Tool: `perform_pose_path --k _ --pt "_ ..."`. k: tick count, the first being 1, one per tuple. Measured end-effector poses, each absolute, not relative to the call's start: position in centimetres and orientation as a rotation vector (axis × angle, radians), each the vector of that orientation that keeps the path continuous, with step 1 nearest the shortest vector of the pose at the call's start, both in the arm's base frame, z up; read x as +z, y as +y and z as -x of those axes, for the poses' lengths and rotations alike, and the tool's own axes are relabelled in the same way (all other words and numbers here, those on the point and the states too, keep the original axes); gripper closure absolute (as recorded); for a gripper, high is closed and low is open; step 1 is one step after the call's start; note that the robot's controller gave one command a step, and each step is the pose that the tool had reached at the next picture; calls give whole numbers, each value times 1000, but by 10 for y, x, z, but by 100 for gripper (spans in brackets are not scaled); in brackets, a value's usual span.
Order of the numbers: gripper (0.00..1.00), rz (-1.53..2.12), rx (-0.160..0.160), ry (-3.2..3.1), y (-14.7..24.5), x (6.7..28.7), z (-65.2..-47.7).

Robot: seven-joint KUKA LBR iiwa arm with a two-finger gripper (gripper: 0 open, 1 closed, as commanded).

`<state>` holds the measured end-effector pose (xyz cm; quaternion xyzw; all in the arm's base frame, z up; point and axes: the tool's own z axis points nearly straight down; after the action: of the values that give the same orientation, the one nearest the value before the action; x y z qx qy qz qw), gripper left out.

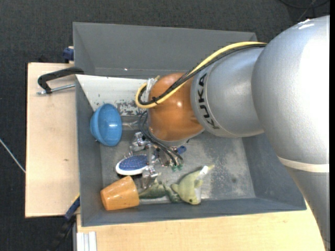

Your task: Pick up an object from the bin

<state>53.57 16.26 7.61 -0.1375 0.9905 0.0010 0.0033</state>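
The arm's end effector [148, 158] hangs low in a grey bin [230, 166], just beside a blue-and-white oval object [131, 164]. I cannot tell if it is spread or closed. An orange cup [120, 193] and a green toy [189, 188] crowd close, so a grasp might snag either one.

gripper [150, 158] beside, perhaps touching, blue oval brush [131, 164]; orange cup [120, 193] near

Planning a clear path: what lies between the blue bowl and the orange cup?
In the camera view, a blue-and-white oval thing lies between the blue bowl and the orange cup, slightly rightward.
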Motion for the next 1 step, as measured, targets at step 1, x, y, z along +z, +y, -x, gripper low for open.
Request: perform_pose_path --k 1 --pt "100 431 6 3102 164 79 -536"
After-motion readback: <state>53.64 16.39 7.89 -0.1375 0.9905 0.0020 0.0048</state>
